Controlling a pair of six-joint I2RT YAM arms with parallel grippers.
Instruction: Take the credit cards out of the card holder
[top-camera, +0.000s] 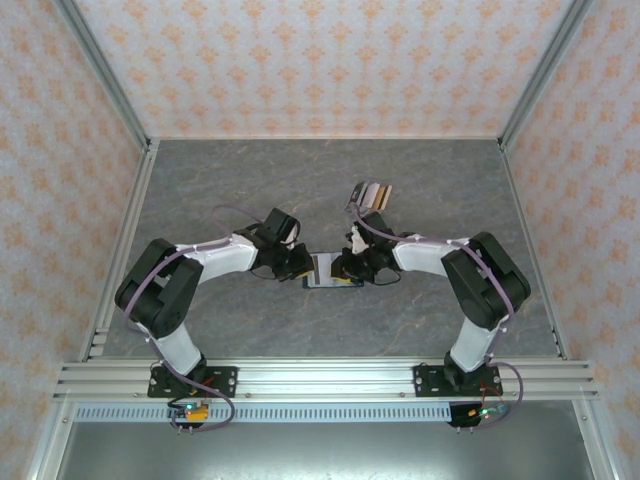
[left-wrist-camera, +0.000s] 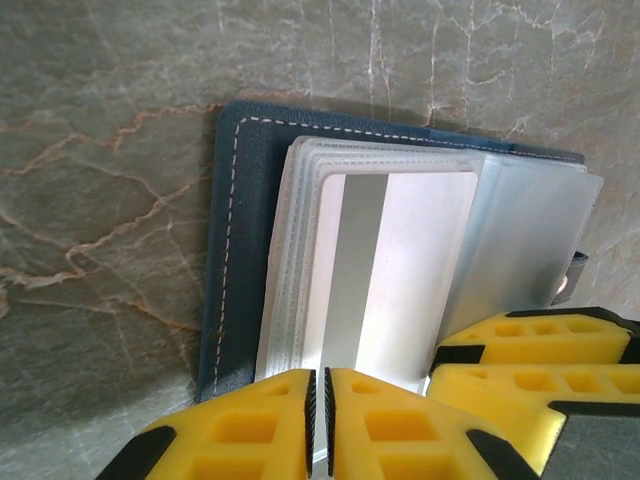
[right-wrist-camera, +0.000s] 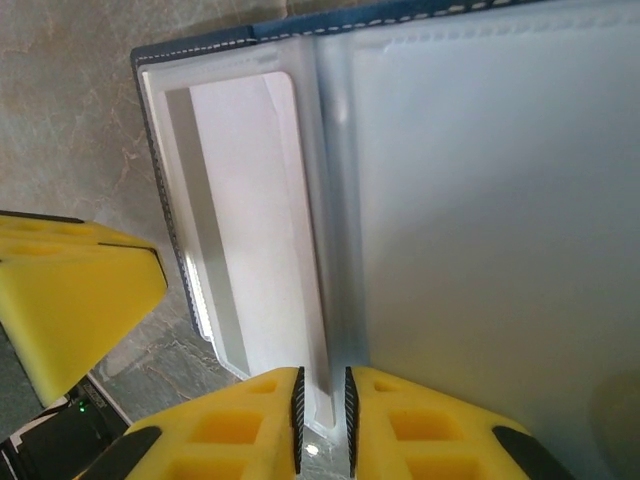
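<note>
Dragging the whole card holder (top-camera: 324, 270) along looks the main risk, should the right gripper (top-camera: 350, 268) not get a hold; from above, the holder lies open mid-table between the 2 grippers.

Left wrist: the left gripper (left-wrist-camera: 320, 400) is closing on the white card (left-wrist-camera: 400, 260) at its near edge, with the holder's blue cover just beyond.

Right wrist: the right gripper is closing on the edge of a clear sleeve (right-wrist-camera: 480, 200).

No readable text, labels or numbers anywhere.
</note>
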